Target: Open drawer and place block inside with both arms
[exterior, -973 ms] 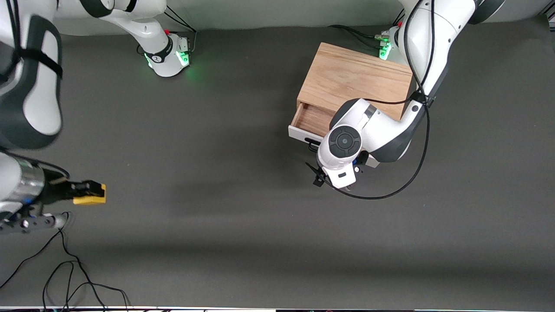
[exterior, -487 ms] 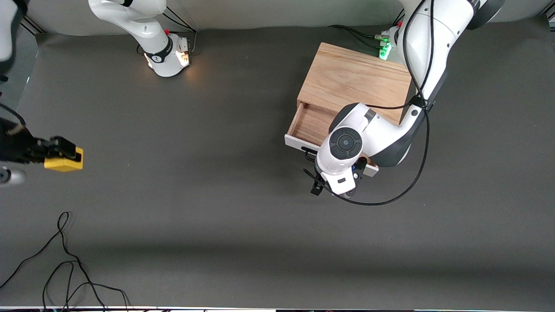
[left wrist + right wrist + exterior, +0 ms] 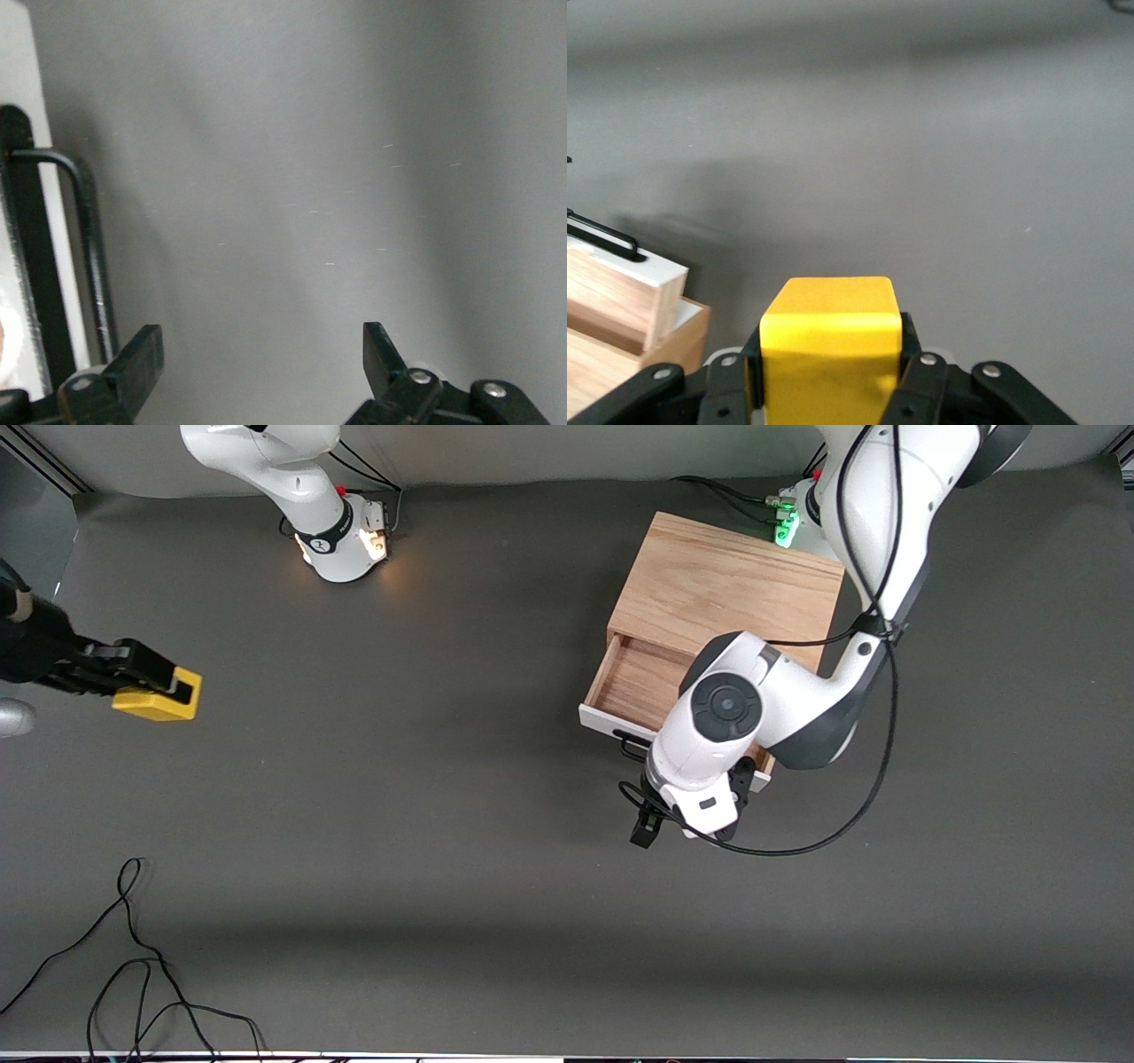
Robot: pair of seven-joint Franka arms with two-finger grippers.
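The drawer (image 3: 633, 684) stands pulled partway out of the wooden cabinet (image 3: 731, 589), its bare wood floor showing and nothing in it, so the opening half of the job looks done. The left end effector (image 3: 656, 821) hangs just in front of the drawer's white front panel, over the table (image 3: 443, 868), its fingers (image 3: 120, 376) spread wide with nothing between them; in the left wrist view the black handle (image 3: 89, 248) sits just beside one finger, outside the grasp. I take it the left arm has finished with the handle. The block (image 3: 158, 699), a small yellow cube, is up in the air at about nine o'clock of the cabinet, well apart from it, over the right arm's end of the table. The right end effector (image 3: 146, 677) is clamped on it, and the right wrist view shows the cube (image 3: 830, 341) pinched squarely between the black fingers. What is left, as I judge it, is the whole carry toward the drawer, the lowering into the open tray, and the release.
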